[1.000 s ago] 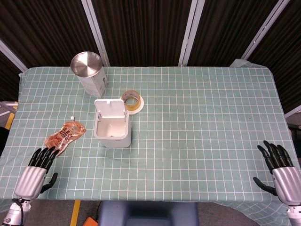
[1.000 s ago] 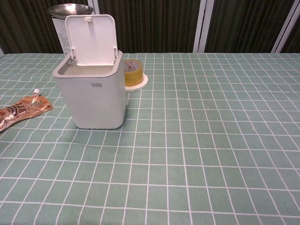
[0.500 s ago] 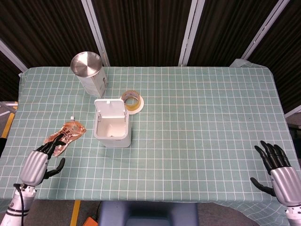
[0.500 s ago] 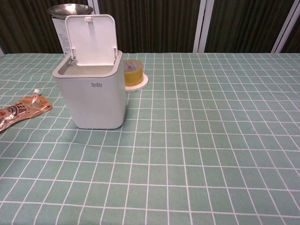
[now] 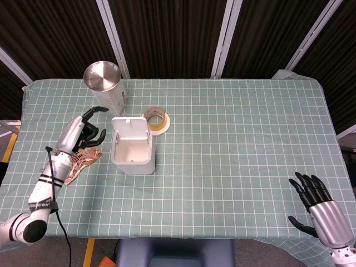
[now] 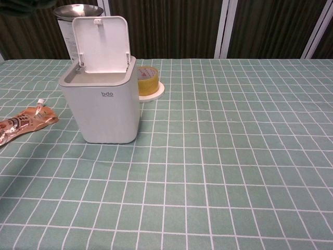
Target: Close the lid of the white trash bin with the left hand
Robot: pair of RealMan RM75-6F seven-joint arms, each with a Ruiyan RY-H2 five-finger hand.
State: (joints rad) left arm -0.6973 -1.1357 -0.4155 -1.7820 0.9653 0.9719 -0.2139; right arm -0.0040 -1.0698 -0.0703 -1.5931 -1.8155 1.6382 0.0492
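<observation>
The white trash bin (image 5: pixel 133 151) (image 6: pixel 102 107) stands left of the table's middle with its lid (image 5: pixel 131 128) (image 6: pixel 101 44) hinged up and open. My left hand (image 5: pixel 83 129) hovers raised just left of the bin, fingers spread, holding nothing and apart from the lid. In the chest view only a dark edge of that hand (image 6: pixel 28 4) shows at the top left. My right hand (image 5: pixel 318 206) is open at the near right corner, far from the bin.
A steel-lidded canister (image 5: pixel 104 85) (image 6: pixel 73 18) stands behind the bin. A tape roll (image 5: pixel 156 118) (image 6: pixel 148 81) on a white disc sits at the bin's back right. An orange pouch (image 5: pixel 74 161) (image 6: pixel 21 123) lies to the bin's left, under my left arm.
My left hand has risen from the near left edge and swung forward and right to beside the bin. The right hand has drifted slightly nearer and left. The lid stays open.
</observation>
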